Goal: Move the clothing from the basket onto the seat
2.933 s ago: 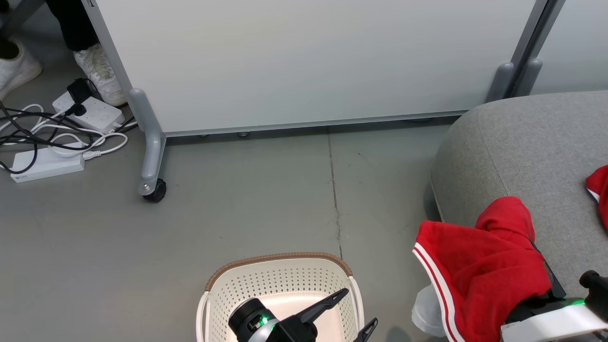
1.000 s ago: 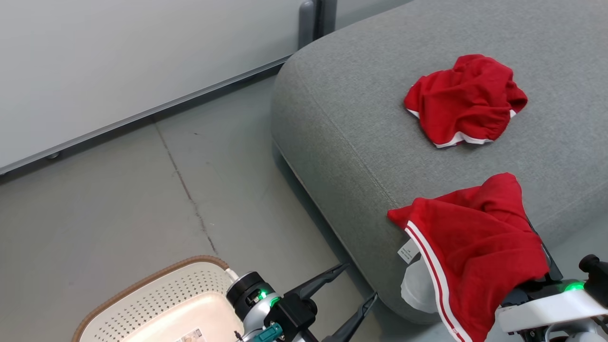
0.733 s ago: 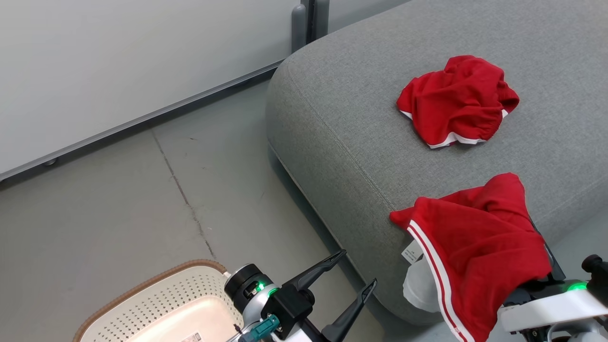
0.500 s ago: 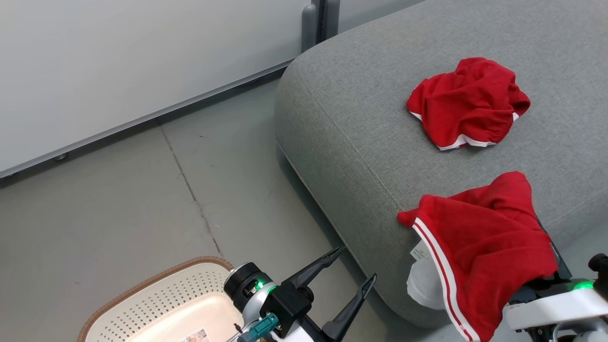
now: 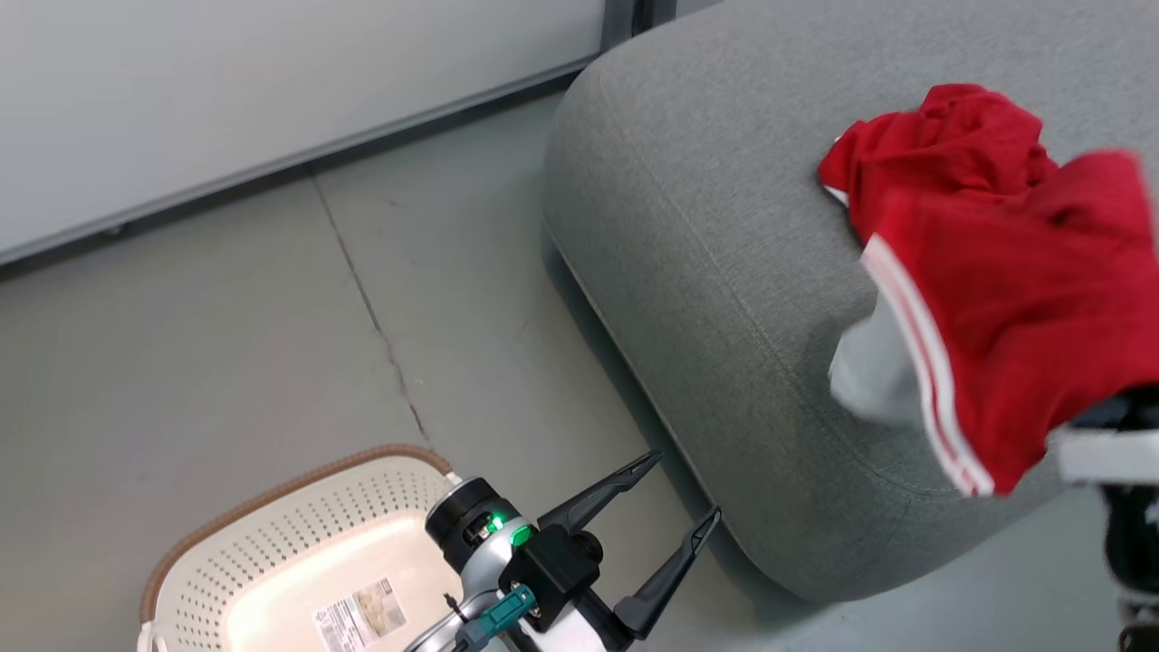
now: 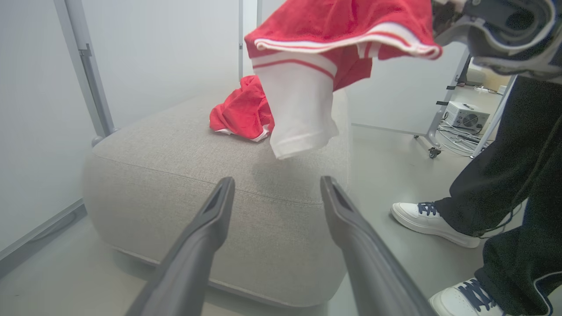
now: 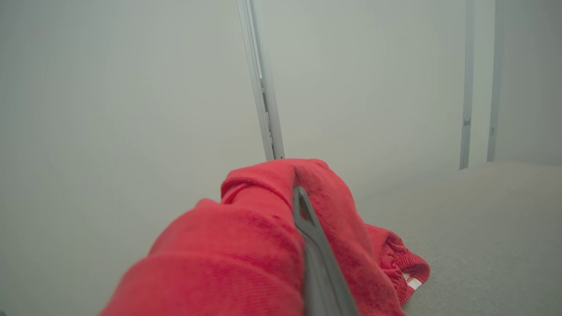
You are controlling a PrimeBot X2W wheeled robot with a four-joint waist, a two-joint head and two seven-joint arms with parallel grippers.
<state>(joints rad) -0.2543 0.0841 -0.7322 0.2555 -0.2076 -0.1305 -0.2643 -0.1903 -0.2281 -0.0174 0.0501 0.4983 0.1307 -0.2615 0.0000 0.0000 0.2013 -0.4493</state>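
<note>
Around us, a white partition panel [image 5: 272, 91] stands on the grey floor [image 5: 226, 317] behind the seat [image 5: 706, 226]. In the left wrist view a person's legs in dark trousers [image 6: 505, 175] and white shoes [image 6: 432, 221] stand just beside the seat's end, close under our right arm. Further back a small white box [image 6: 467, 116] sits on the floor among cables.

The basket [image 5: 272, 507] rests on the floor at our lower left, well apart from the seat, with a printed label [image 5: 362, 616] showing on its bottom. Our left gripper [image 5: 685, 486] hangs between the basket and the seat's front edge, its two dark fingers spread wide and holding nothing.

Our right gripper [image 7: 295, 195] is clamped on the held garment [image 5: 1023, 308]. In the right wrist view we see one dark finger pressed over the red cloth, and the other is hidden beneath it. The garment drapes over the gripper and hangs in the air above the seat's near edge, with its white panel and striped hem dangling clear of the cushion.

The second garment [image 5: 942, 136] lies crumpled on top of the seat, just beyond the held one and partly covered by it in the head view.
</note>
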